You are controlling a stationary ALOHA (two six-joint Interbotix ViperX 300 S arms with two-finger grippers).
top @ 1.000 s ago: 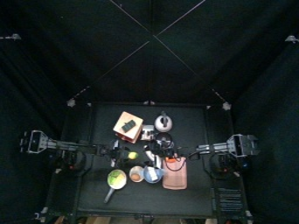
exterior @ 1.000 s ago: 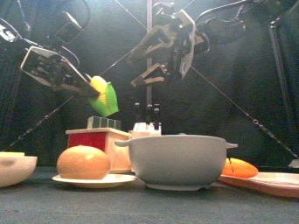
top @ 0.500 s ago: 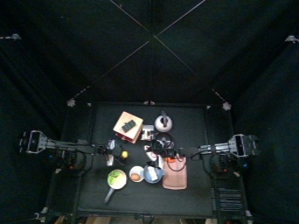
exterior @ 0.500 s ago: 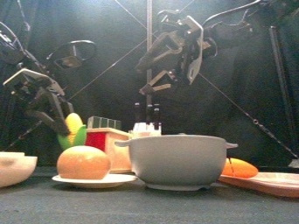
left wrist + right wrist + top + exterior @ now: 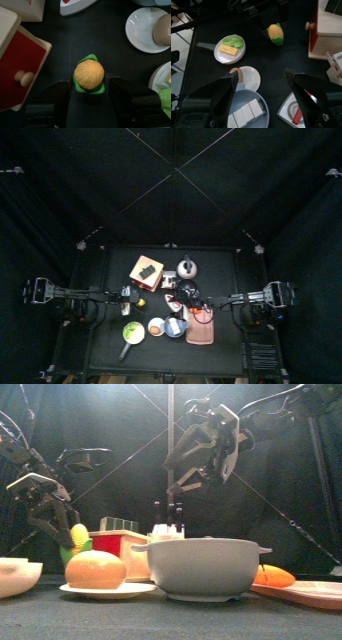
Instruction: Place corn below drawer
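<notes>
1. The left pincer (image 5: 89,90) is low over the counter (image 5: 100,37) on its left side, its two jaws clamped on the corn (image 5: 89,74) — a small yellow cob with a green base, gripped at the green end.
2. Seen from the front, the corn (image 5: 79,536) hangs low beside the drawer (image 5: 115,544), on the drawer's left, and is partly hidden behind an orange fruit on a small plate (image 5: 107,590).
3. From above, the corn (image 5: 127,302) lies just off the front-left corner of the drawer (image 5: 147,274), the tan box with the dark patch, which stands toward the counter's middle.
4. The left wrist view shows the drawer's red front with its round wooden knob (image 5: 25,77) close by the corn, the two apart.
5. The right pincer (image 5: 262,85) hangs high above the counter's middle — its jaws spread apart and holding nothing.
6. Along the front edge stand a white bowl (image 5: 202,568), a yellow-green dish (image 5: 229,48) and a reddish board (image 5: 309,592).
</notes>
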